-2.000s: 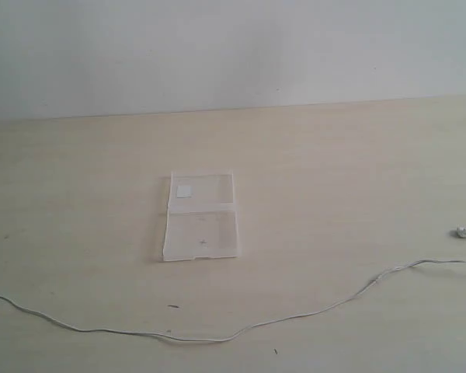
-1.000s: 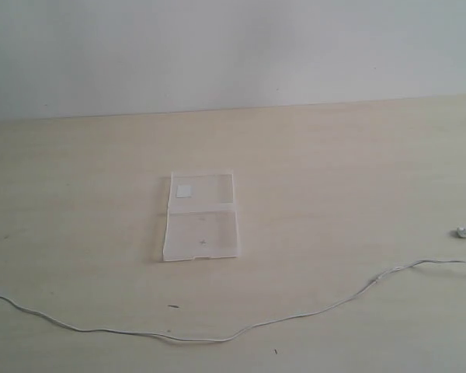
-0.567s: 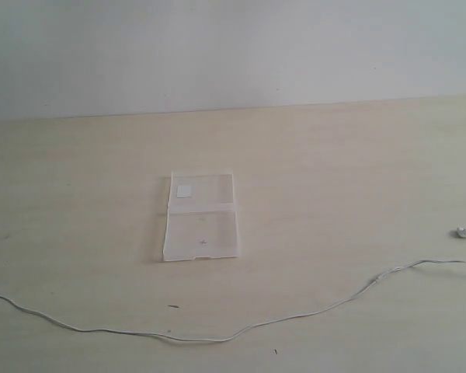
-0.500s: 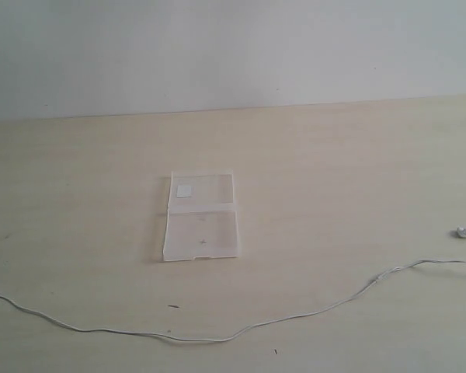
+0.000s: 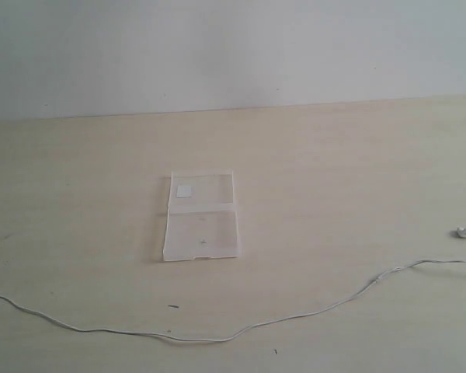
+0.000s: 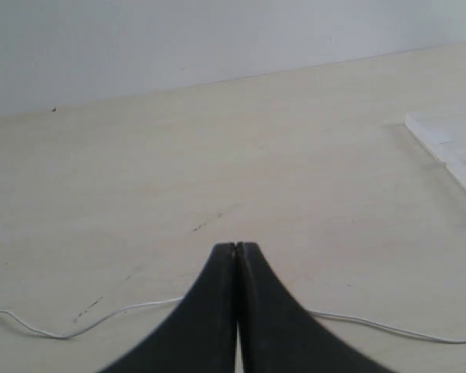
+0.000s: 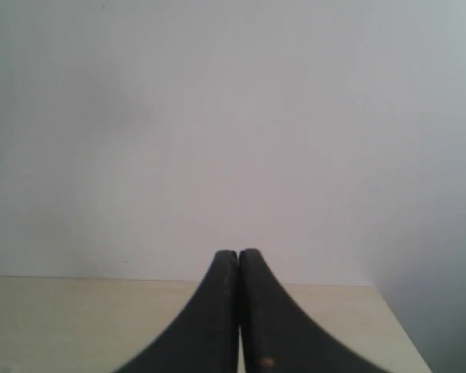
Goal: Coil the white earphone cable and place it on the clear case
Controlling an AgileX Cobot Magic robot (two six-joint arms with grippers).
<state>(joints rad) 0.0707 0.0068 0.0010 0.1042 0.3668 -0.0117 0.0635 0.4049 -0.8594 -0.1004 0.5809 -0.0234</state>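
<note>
The white earphone cable [image 5: 217,339] lies uncoiled in a long curve across the near part of the table, from the left edge to the right, with one earbud [image 5: 464,231] at the far right. The clear case [image 5: 201,225] lies open and flat at the table's middle, its white sticker [image 5: 185,191] on the far panel. Neither gripper shows in the exterior view. In the left wrist view my left gripper [image 6: 236,247] is shut and empty, above the cable [image 6: 101,317], with the case's corner [image 6: 450,144] off to one side. My right gripper [image 7: 238,253] is shut and empty, facing the wall.
The pale wooden table [image 5: 334,171] ends at a white wall [image 5: 233,47] behind. A few small dark specks [image 5: 173,306] mark the tabletop near the cable. The right wrist view shows the table's far edge and corner [image 7: 380,299].
</note>
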